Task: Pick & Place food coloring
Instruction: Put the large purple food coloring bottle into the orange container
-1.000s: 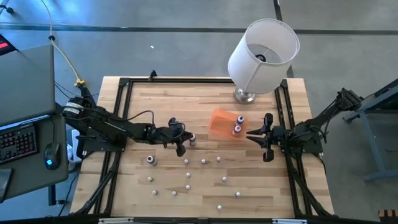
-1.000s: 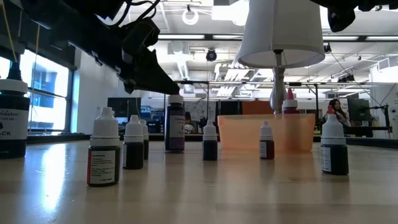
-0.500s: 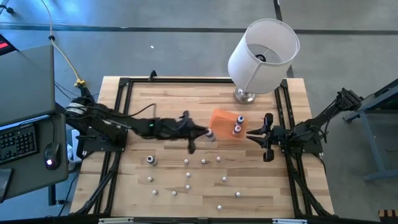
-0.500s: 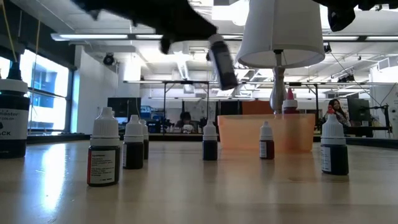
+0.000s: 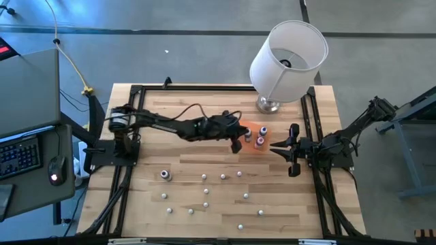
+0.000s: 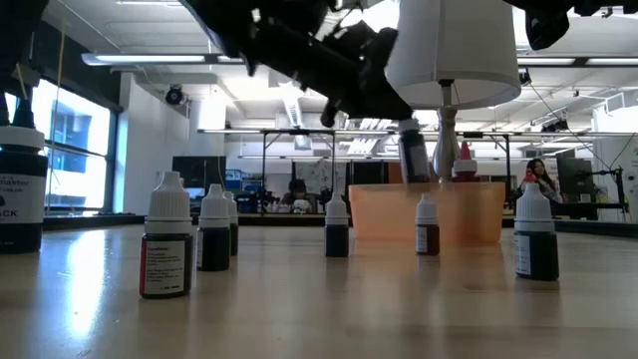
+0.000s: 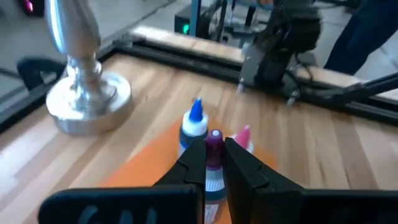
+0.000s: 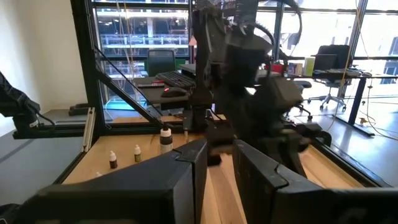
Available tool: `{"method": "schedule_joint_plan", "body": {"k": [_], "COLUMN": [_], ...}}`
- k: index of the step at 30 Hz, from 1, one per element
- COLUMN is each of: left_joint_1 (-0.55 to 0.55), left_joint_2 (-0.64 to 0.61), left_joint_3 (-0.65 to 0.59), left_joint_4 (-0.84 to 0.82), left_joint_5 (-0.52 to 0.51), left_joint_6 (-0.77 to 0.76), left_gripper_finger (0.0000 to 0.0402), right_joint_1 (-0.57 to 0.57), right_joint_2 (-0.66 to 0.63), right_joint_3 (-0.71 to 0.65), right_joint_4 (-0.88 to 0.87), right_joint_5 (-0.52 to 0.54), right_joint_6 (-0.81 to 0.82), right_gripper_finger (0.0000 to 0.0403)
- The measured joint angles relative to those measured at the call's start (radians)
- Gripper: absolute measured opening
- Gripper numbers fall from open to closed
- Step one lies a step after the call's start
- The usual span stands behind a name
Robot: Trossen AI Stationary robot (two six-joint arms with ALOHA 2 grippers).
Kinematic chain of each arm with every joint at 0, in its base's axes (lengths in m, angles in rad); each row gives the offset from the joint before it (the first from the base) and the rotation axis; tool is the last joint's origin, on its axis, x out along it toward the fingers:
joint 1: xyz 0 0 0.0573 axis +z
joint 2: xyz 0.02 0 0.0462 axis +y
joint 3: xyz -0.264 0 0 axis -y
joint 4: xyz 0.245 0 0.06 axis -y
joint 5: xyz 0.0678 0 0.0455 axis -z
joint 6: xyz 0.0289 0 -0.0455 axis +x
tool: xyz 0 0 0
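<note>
While your right gripper [image 5: 281,148] is waiting slightly parted at three o'clock, your left gripper [image 5: 236,138] is pinching a food coloring bottle [image 7: 213,159] over the orange tray [image 5: 253,144].

The tabletop [image 5: 177,109] is of pale wooden planks with a black metal frame [image 5: 139,102] on it. On it stand a silver lamp base [image 5: 270,105] under a white shade, an orange plastic tray [image 5: 253,131], and many tiny white-capped food coloring bottles [image 5: 204,192] scattered apart over the near half.
</note>
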Motion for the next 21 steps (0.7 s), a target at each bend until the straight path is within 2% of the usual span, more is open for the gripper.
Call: {"method": "schedule_joint_plan", "body": {"k": [9, 21], "left_joint_1": [0.037, 0.065], "left_joint_2": [0.172, 0.183], "left_joint_3": [0.164, 0.190], "left_joint_4": [0.015, -0.047], "left_joint_5": [0.018, 0.011], "left_joint_6": [0.020, 0.024], "left_gripper_finger": [0.0021, 0.0021], "right_joint_1": [0.000, 0.000], "right_joint_2": [0.000, 0.000], "right_joint_3": [0.000, 0.000], "right_joint_4": [-0.006, -0.008], "right_joint_5": [0.000, 0.000], "right_joint_6": [0.000, 0.000], "right_gripper_finger": [0.0071, 0.0071]}}
